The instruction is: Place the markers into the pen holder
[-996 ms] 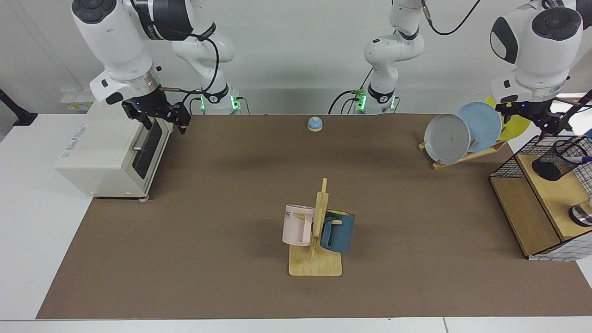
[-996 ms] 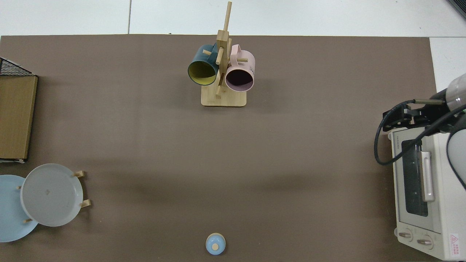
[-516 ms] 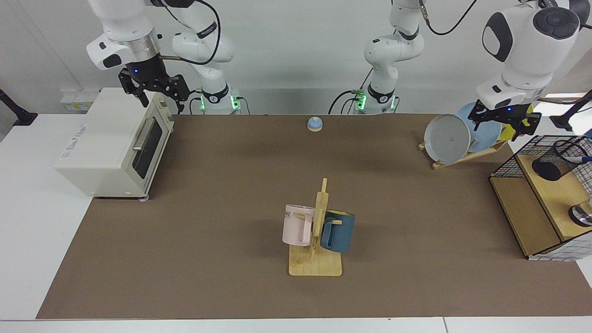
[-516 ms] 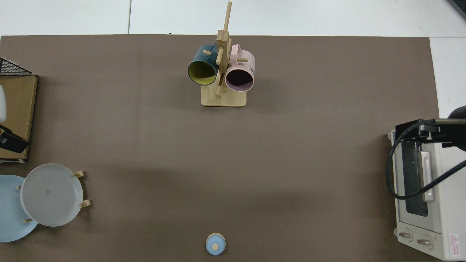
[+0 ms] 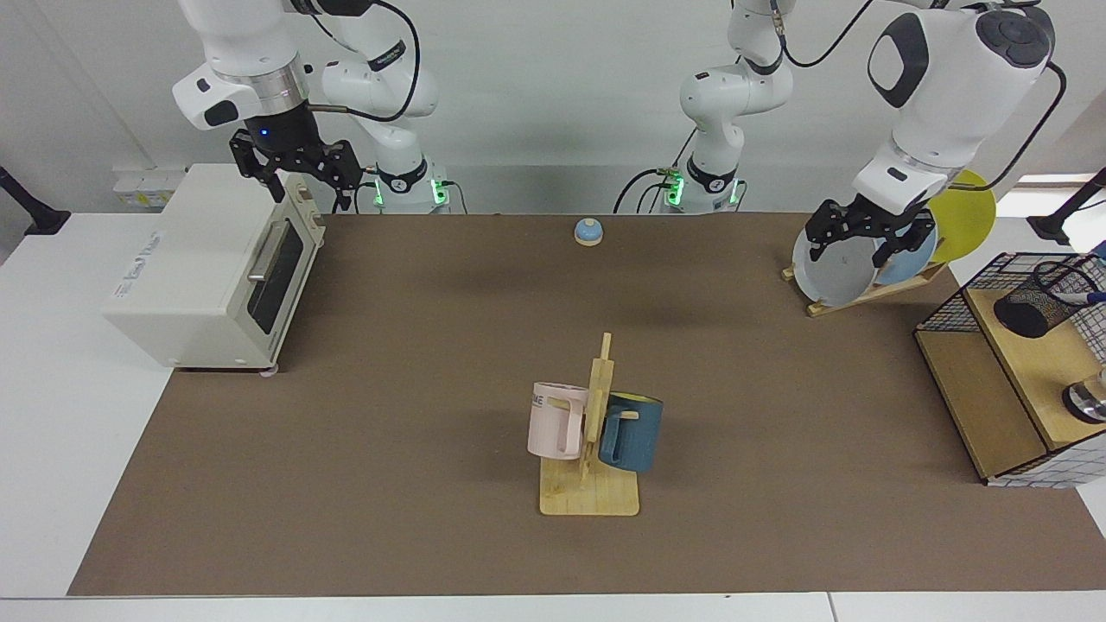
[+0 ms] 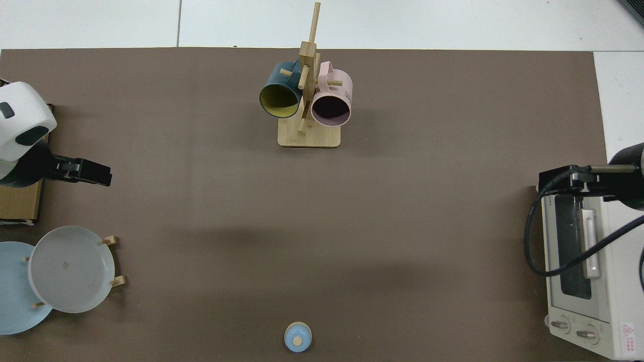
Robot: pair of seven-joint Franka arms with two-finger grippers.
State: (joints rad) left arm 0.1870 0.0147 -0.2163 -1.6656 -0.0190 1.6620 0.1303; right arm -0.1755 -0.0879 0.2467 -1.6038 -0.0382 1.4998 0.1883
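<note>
Black wire-mesh cylindrical pen holder [image 5: 1033,305] holds the white-barrelled marker [image 5: 1082,297].

A robotics lab: two white arms [image 5: 942,95] bolted behind a brown-matted table [image 5: 415,363] of household props

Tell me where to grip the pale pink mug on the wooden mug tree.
I would pinch the pale pink mug by its rim from above, on the wall opposite the post: mouth sideways, handle hung on a peg. Left gripper is by the plates, right gripper over the toaster.
</note>
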